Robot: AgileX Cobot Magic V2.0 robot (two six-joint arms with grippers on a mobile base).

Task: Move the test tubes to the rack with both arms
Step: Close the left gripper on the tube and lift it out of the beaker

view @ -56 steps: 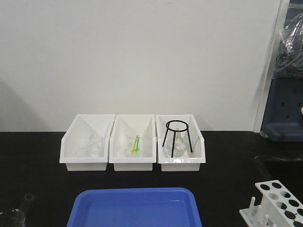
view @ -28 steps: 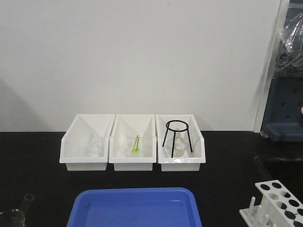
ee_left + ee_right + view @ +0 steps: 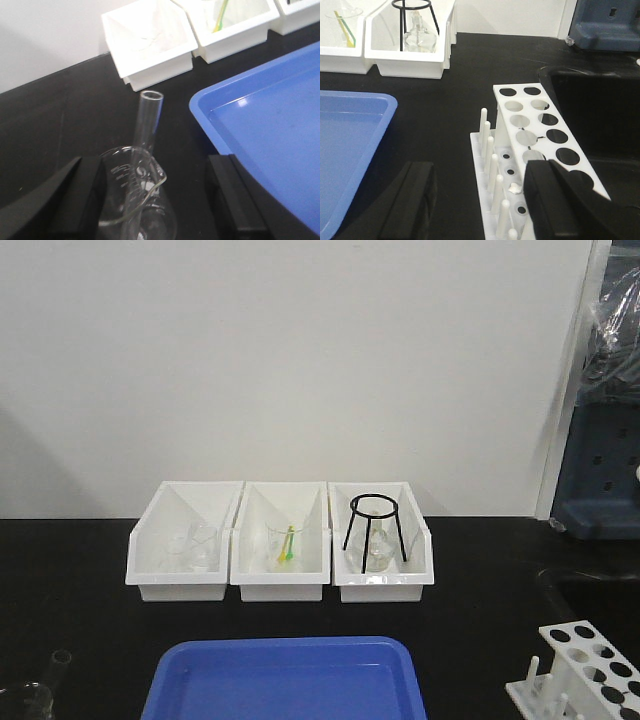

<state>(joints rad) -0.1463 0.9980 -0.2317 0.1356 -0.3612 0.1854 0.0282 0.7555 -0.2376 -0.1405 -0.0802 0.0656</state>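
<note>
One clear test tube (image 3: 147,125) stands leaning in a wider glass beaker (image 3: 132,200) on the black table. My left gripper (image 3: 155,175) is open, its black fingers (image 3: 82,190) on either side of the beaker, touching nothing. The tube (image 3: 58,665) and beaker (image 3: 28,702) also show at the bottom left of the front view. The white rack (image 3: 530,125) with round holes and upright pegs stands empty at the front right (image 3: 590,660). My right gripper (image 3: 482,172) is open just above the rack's near end, holding nothing.
A blue tray (image 3: 285,680) lies at the front centre. Three white bins (image 3: 185,540) stand in a row at the back, holding glassware and a black tripod (image 3: 375,530). A dark recessed sink (image 3: 600,100) lies right of the rack.
</note>
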